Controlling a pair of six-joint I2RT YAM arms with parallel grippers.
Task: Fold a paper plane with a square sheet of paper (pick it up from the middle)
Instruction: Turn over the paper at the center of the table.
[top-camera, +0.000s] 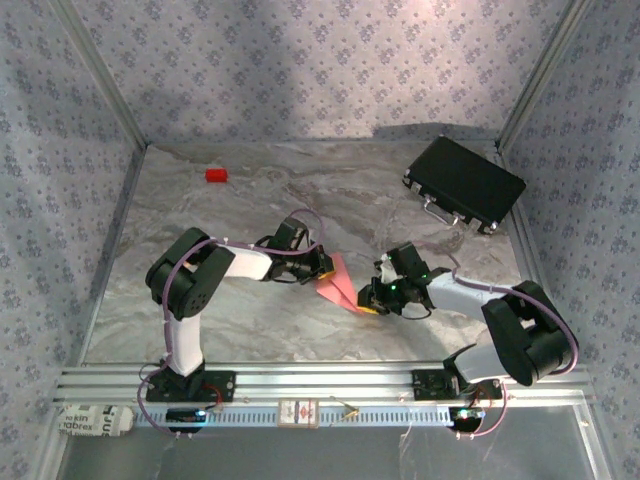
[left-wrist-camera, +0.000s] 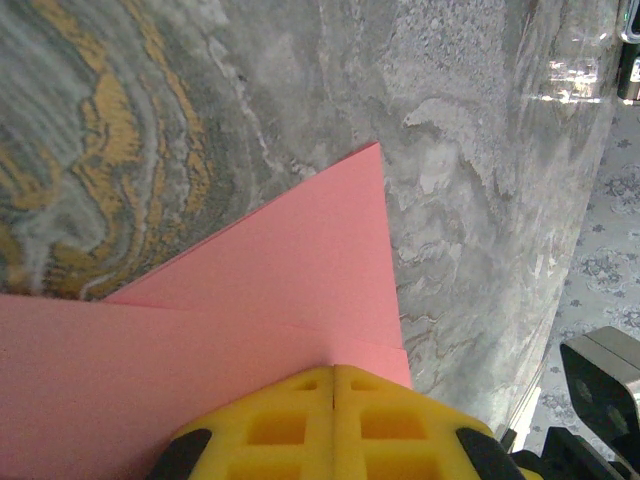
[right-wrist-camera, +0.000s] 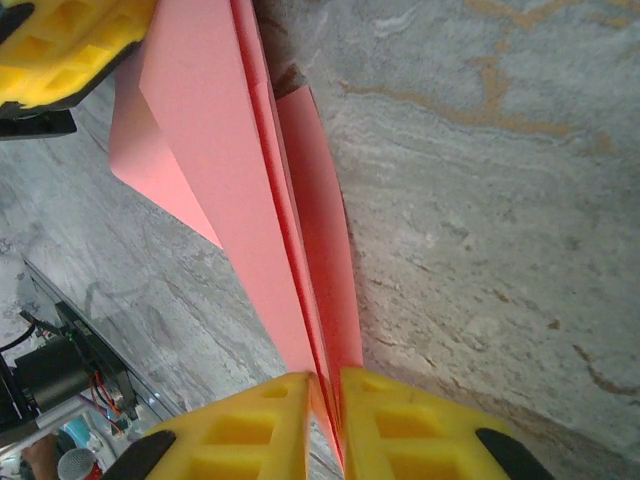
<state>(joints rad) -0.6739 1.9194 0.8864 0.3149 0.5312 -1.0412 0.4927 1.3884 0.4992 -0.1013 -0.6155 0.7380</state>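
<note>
paper plane (top-camera: 338, 282) on table (top-camera: 250, 330) btwn both grippers, already a narrow layered dart. R gripper (right-wrist-camera: 325, 385) jaws pinch its centre fold. L gripper (left-wrist-camera: 333, 372) jaws closed, tips on a flap. Prob late stage: wing creases, release left.

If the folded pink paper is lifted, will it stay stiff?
Probably light and floppy: the folded salmon-pink paper sheet looks thin, though its layered creases should stiffen it lengthwise. It might slip if tugged, since the right gripper pinches only its narrow end.
</note>
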